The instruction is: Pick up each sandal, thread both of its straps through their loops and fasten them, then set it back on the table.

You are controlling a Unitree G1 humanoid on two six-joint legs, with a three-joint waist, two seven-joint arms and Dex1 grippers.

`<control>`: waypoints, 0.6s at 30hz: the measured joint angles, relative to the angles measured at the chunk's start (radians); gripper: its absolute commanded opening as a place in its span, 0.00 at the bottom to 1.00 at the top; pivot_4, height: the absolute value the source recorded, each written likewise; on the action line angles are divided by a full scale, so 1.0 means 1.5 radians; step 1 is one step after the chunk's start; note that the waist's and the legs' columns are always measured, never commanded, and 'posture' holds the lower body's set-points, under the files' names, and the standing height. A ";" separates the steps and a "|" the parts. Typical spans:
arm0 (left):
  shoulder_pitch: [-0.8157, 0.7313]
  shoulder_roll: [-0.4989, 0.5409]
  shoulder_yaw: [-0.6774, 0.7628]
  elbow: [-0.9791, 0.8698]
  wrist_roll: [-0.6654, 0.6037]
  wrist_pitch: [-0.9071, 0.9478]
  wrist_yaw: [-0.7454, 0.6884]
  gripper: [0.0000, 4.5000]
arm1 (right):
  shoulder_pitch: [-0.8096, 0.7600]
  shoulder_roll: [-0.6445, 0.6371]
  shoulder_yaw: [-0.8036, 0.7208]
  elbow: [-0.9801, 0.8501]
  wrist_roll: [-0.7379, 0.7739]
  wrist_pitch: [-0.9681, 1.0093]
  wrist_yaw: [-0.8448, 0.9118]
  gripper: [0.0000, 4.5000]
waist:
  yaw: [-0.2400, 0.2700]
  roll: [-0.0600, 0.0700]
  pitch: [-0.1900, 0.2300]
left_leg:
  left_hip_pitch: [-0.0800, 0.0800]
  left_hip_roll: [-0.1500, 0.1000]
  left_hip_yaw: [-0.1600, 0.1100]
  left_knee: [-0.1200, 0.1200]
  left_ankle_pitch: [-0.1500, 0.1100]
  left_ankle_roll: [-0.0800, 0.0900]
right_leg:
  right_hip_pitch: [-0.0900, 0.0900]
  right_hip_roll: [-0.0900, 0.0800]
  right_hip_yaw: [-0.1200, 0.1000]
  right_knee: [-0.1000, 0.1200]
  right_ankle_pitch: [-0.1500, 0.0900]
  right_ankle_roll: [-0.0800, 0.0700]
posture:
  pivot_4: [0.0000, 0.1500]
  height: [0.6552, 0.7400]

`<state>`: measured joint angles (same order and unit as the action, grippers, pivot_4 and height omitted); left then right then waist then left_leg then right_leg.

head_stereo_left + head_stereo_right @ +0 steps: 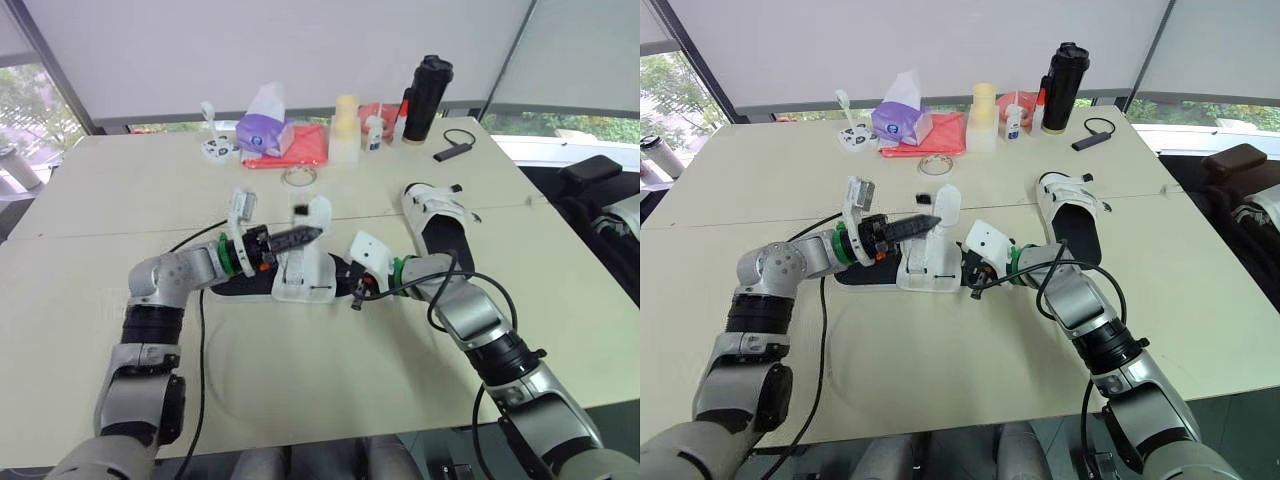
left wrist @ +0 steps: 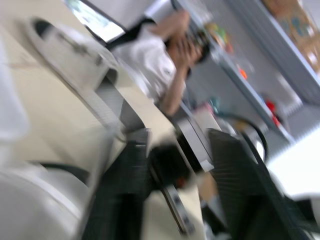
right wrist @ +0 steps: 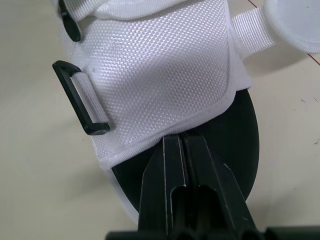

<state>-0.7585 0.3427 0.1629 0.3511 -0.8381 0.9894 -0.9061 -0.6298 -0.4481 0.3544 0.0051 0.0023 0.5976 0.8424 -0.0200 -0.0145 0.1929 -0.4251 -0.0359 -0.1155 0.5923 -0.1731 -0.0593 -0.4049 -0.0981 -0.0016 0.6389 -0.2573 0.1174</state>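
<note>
The task is under way. The near white-fabric, black-soled sandal (image 1: 300, 278) lies on the beige table (image 1: 300, 390) between the arms. Its broad white strap (image 1: 320, 210) stands up loose, and its black plastic loop (image 3: 82, 100) is empty. The left gripper (image 1: 308, 236) reaches toward that strap, fingers seemingly parted. The right gripper (image 3: 182, 145) is closed, with its tips at the upper's hem. The second matching sandal (image 1: 440, 235) waits to the far right, and I cannot tell whether it is fastened.

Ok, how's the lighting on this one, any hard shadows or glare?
Left eye view: soft, even daylight through the white blind; the black bottle throws no hard shadow on the table, and nothing glares. Right wrist view: the sandal's white strap is evenly lit, with a soft shadow beside its black loop. Left wrist view: what looks like a window is the brightest patch.
</note>
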 measured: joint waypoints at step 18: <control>-0.093 0.005 0.091 0.093 0.044 -0.124 0.087 0.64 | 0.000 -0.001 0.001 -0.001 0.000 0.002 0.000 0.00 | 0.000 0.000 0.000 | 0.000 0.000 0.000 0.000 0.000 0.000 | 0.000 0.000 0.000 0.000 0.001 0.001 | 1.00 1.00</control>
<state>-0.8975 0.3502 0.2993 0.4909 -0.7728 0.8037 -0.7750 -0.6294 -0.4490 0.3558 0.0033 0.0023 0.6000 0.8429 -0.0205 -0.0148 0.1931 -0.4252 -0.0360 -0.1154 0.5923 -0.1731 -0.0594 -0.4050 -0.0980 -0.0017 0.6389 -0.2563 0.1194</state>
